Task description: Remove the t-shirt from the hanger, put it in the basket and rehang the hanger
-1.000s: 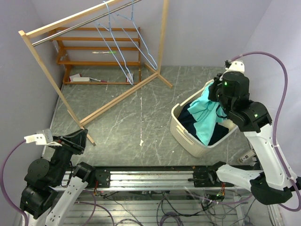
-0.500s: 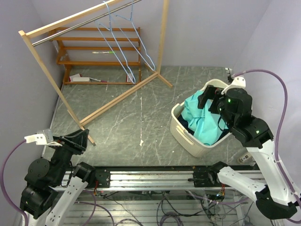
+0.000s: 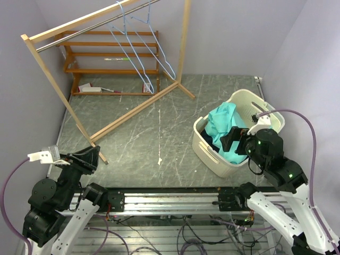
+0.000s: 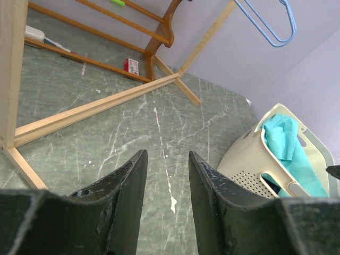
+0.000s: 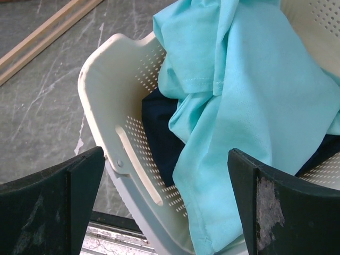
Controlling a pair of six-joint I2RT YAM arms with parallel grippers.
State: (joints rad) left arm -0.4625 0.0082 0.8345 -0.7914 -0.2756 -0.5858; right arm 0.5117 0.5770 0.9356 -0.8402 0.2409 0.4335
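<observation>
The right gripper point(image 5: 162, 159) has its jaws spread wide with nothing between them, poised just above the near corner of the basket point(image 5: 95, 69). The left gripper point(image 4: 167, 175), low in the bottom left of the top view, has its jaws a narrow gap apart and also empty. The t-shirt point(image 5: 255, 95), pale turquoise, lies heaped in the basket right of centre, draped over a dark garment point(image 5: 159, 138) and spilling towards the near rim. The blue wire hangers point(image 3: 135, 48) hang bare from the rail point(image 3: 79, 29) at the upper left. So the shirt looks to be off its hanger and dropped, and the step in hand is getting clear of it. That is best done with the jaws kept wide, rising straight up before swinging aside, so no fold catches a finger and drags out over the rim. From above it is hard to say whether any cloth touches the fingers, so the wrist view is the one to trust. The floor point(image 3: 149, 127) is grey-green marbled stone with pale veins. The wooden rack's feet cross it diagonally, with lilac walls close round it.
</observation>
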